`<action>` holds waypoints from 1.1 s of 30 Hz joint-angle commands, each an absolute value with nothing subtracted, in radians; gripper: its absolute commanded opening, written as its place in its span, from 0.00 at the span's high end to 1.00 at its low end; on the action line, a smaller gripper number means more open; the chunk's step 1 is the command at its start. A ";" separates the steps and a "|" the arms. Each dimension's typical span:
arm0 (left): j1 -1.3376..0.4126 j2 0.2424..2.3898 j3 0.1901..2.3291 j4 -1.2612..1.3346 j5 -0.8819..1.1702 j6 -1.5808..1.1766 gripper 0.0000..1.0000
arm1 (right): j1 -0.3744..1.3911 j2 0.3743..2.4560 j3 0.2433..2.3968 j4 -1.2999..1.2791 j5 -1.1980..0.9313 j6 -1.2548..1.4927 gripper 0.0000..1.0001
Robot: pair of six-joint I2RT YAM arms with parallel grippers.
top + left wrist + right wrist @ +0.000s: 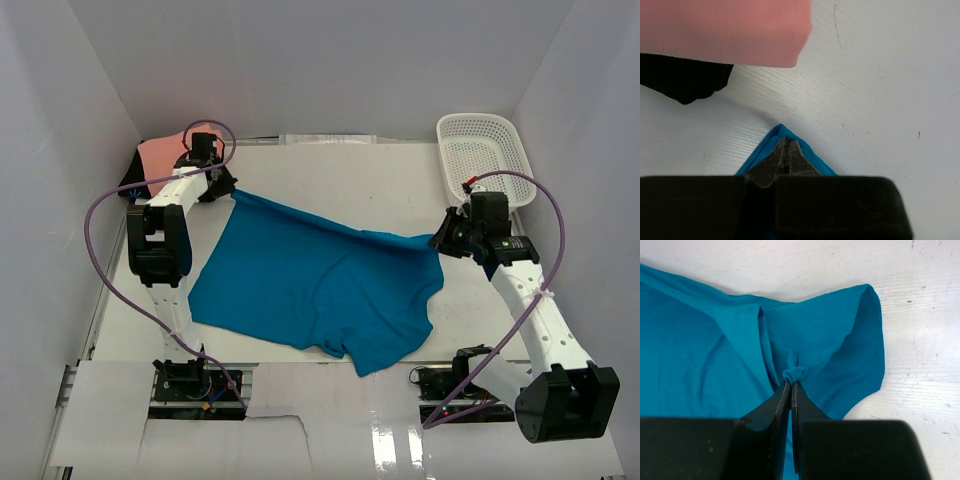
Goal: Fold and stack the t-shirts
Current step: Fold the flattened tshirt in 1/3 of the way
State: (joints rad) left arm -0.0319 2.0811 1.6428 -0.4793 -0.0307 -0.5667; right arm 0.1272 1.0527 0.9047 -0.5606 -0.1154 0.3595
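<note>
A teal-blue t-shirt lies spread across the middle of the table. Its far-left corner is pinched in my left gripper, which is shut on it. On the right side my right gripper is shut on a bunched fold of the same teal-blue t-shirt, next to its sleeve. A salmon-pink t-shirt lies folded in the far-left corner, also seen as salmon-pink cloth just beyond the left gripper. The right gripper sits at the shirt's right edge.
A white mesh basket stands at the far right. A dark cloth lies under the pink shirt. White walls close in the table on three sides. Purple cables loop off both arms.
</note>
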 commanded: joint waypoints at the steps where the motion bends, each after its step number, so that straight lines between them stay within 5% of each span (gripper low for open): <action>1: -0.028 1.971 1.631 -0.494 -0.055 -0.577 1.00 | 0.135 1.016 0.897 -0.587 -0.127 0.357 0.92; 33: -0.028 1.891 1.497 -0.541 -0.117 -0.592 1.00 | 0.186 0.853 0.719 -0.660 -0.153 0.396 0.92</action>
